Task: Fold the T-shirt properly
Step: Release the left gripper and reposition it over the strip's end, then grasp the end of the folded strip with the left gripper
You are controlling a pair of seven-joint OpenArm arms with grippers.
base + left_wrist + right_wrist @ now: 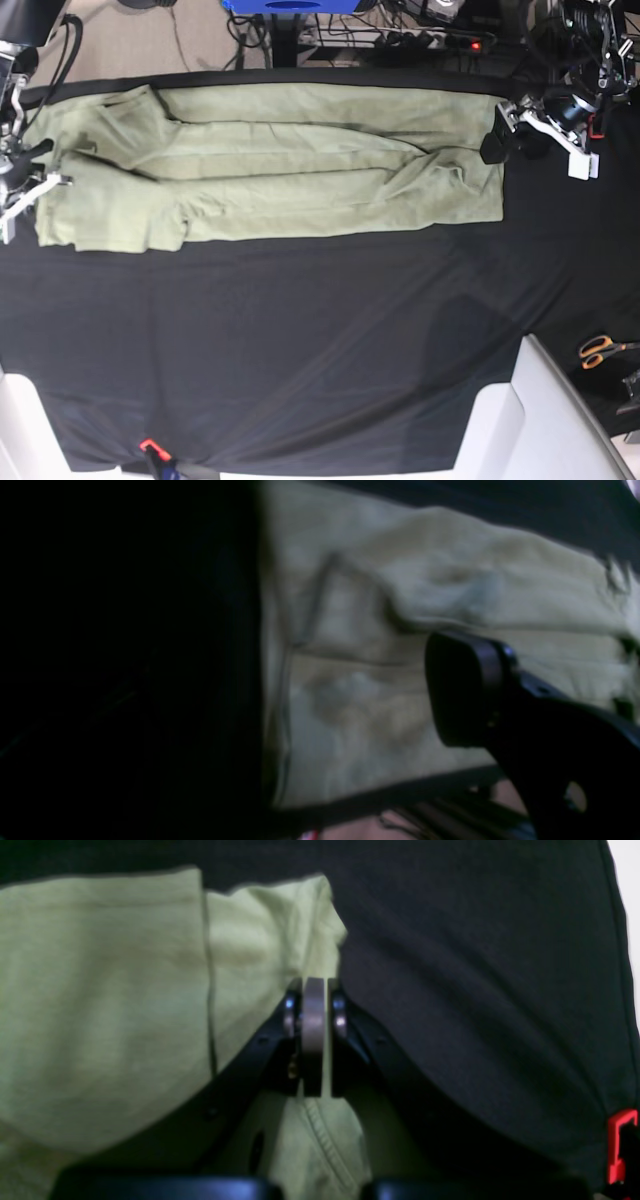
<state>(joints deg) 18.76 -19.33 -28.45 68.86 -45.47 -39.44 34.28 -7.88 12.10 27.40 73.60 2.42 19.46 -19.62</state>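
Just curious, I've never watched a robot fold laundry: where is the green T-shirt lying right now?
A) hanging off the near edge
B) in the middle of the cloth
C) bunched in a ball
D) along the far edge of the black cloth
D: the T-shirt lies stretched out flat along the far edge of the black cloth.

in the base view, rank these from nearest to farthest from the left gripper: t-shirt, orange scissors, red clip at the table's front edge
1. T-shirt: its end lies right beside the left gripper, at the view's upper right.
2. Orange scissors: on the right edge, below the gripper.
3. Red clip: bottom left, at the front edge of the black cloth.
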